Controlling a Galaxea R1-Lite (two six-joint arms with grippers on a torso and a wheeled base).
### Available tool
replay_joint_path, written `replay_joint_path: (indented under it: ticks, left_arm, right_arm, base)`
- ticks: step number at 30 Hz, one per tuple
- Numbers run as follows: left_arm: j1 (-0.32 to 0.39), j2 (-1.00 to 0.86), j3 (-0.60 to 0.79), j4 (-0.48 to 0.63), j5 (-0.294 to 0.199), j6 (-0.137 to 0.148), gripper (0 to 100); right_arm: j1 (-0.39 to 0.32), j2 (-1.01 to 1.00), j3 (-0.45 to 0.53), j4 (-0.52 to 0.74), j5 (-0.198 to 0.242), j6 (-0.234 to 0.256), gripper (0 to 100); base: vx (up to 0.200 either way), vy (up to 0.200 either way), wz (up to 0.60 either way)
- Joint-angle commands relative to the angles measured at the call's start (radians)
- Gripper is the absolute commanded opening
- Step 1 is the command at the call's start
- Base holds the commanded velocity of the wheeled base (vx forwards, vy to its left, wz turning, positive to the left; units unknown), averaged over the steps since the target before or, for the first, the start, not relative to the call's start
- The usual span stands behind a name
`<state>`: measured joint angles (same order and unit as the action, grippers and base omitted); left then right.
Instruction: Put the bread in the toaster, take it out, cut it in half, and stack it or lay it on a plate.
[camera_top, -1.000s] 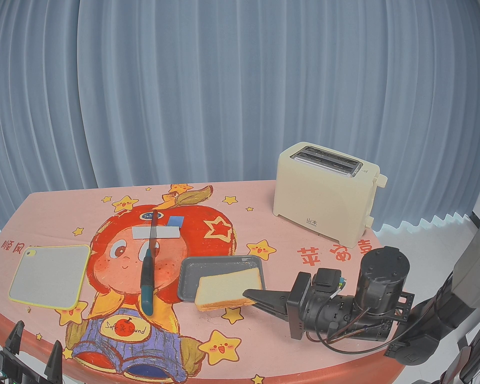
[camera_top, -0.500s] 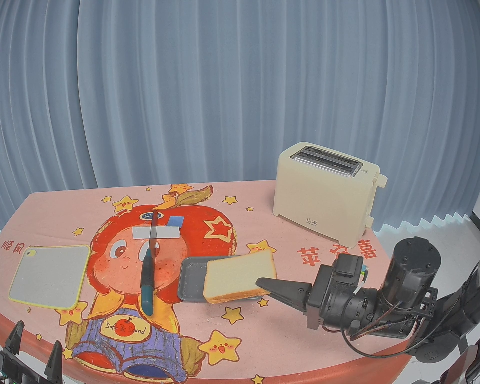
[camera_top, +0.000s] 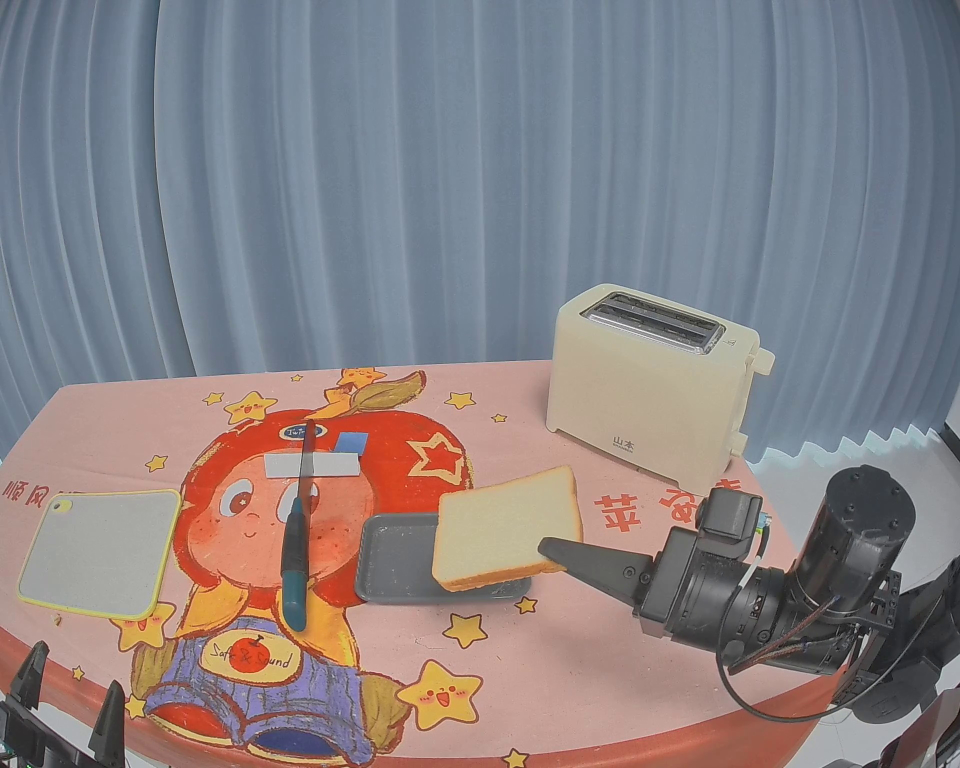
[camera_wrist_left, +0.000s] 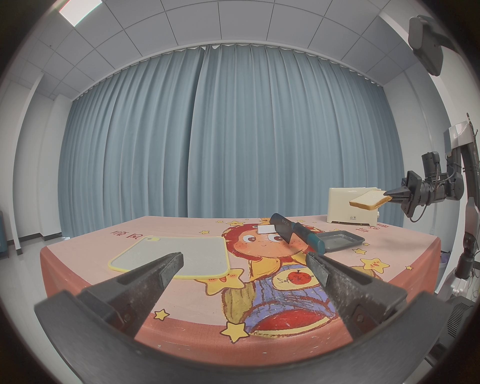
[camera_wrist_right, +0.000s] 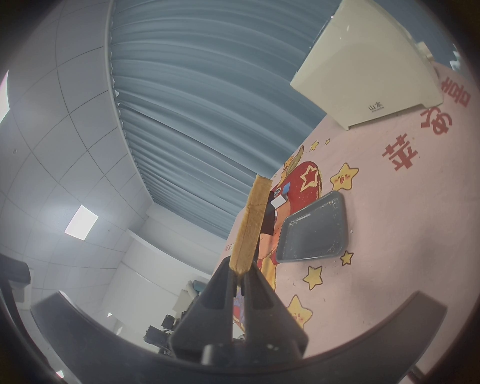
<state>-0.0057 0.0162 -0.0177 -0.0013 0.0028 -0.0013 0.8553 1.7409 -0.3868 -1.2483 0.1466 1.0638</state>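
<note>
Cartoon tablecloth (camera_top: 570, 690), right tool (camera_top: 548, 548) pinched tight on bread (camera_top: 508, 528) — held above tray (camera_top: 395, 560), left tool (camera_wrist_left: 244, 261) spread wide, empty.

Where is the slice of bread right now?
In the head view, the bread is held up in the right gripper, above the right end of the grey tray, near the toaster.

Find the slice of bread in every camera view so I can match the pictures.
Head view: the square white bread slice is in the air, covering the dark grey metal tray's right end, pinched by the right hand.
Left wrist view: the bread slice is far off, before the cream two-slot toaster.
Right wrist view: the bread slice stands edge-on from the hand's tips.
Shared landmark: the toaster.
</note>
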Motion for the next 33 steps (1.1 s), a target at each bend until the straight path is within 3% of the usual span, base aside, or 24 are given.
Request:
replay_joint_path:
  ticks: [1, 9, 10, 16, 24, 30, 33]
  left_arm:
    - [0.001, -0.002, 0.018, 0.000, 0.000, 0.000, 100]
    - [0.001, -0.002, 0.018, 0.000, 0.000, 0.000, 100]
    - [0.001, -0.002, 0.018, 0.000, 0.000, 0.000, 100]
    - [0.000, -0.002, 0.018, 0.000, 0.000, 0.000, 100]
    - [0.000, -0.002, 0.018, 0.000, 0.000, 0.000, 100]
    - [0.001, -0.002, 0.018, 0.000, 0.000, 0.000, 100]
    - [0.000, -0.002, 0.018, 0.000, 0.000, 0.000, 100]
  right_arm:
    - [-0.001, -0.004, 0.008, -0.002, -0.019, -0.035, 0]
    - [0.001, -0.027, 0.029, -0.036, -0.068, -0.188, 0]
    - [0.001, -0.027, 0.029, -0.036, -0.068, -0.188, 0]
    - [-0.002, -0.023, 0.095, -0.129, -0.068, -0.314, 0]
    - [-0.007, -0.026, 0.111, -0.138, -0.068, -0.370, 0]
    - [-0.032, -0.023, 0.148, -0.138, -0.065, -0.478, 0]
    - [-0.042, -0.021, 0.152, -0.138, -0.065, -0.505, 0]
  base:
    - [0.000, 0.000, 0.00]
    - [0.000, 0.000, 0.00]
    - [0.000, 0.000, 0.00]
    - [0.000, 0.000, 0.00]
    - [0.000, 0.000, 0.00]
    - [0.000, 0.000, 0.00]
    - [0.000, 0.000, 0.00]
